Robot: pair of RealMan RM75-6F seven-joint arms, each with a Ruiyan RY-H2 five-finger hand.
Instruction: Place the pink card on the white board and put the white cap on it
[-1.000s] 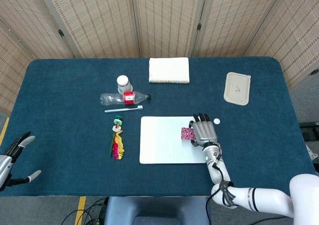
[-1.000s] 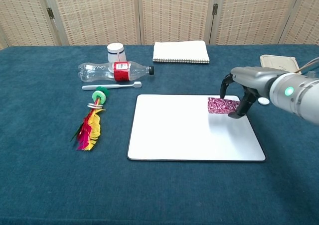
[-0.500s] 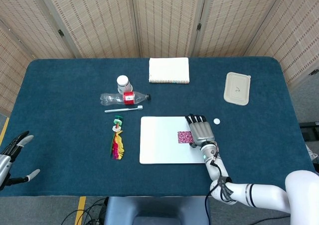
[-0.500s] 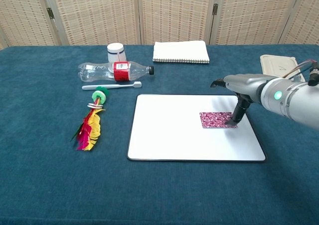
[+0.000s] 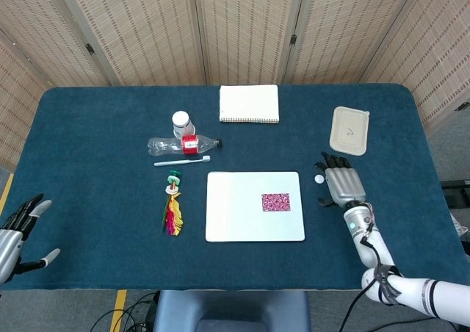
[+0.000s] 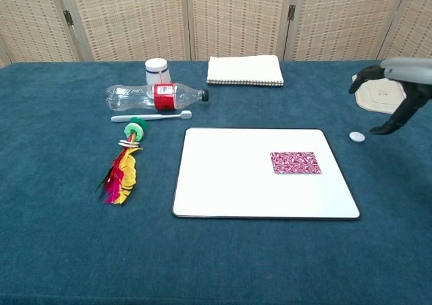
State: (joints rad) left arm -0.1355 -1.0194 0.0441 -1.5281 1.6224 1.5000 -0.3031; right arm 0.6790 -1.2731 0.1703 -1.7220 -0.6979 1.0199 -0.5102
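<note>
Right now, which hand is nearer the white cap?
Right. The right hand hovers just beside the white cap, open; the left hand sits far off at the table's opposite edge.

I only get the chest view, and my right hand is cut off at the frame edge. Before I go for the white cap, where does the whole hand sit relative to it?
Observer: In the head view the right hand shows whole, fingers spread and holding nothing. The white cap lies just left of it and does not seem to touch it.
Operator: And my left hand? I can't see it at all.
Observer: The left hand is by the near left corner of the table, fingers apart, holding nothing.
Operator: What is half hidden behind my right hand?
Observer: A tan lidded container, seen whole from above, lying apart from both the hand and the cap.
</note>
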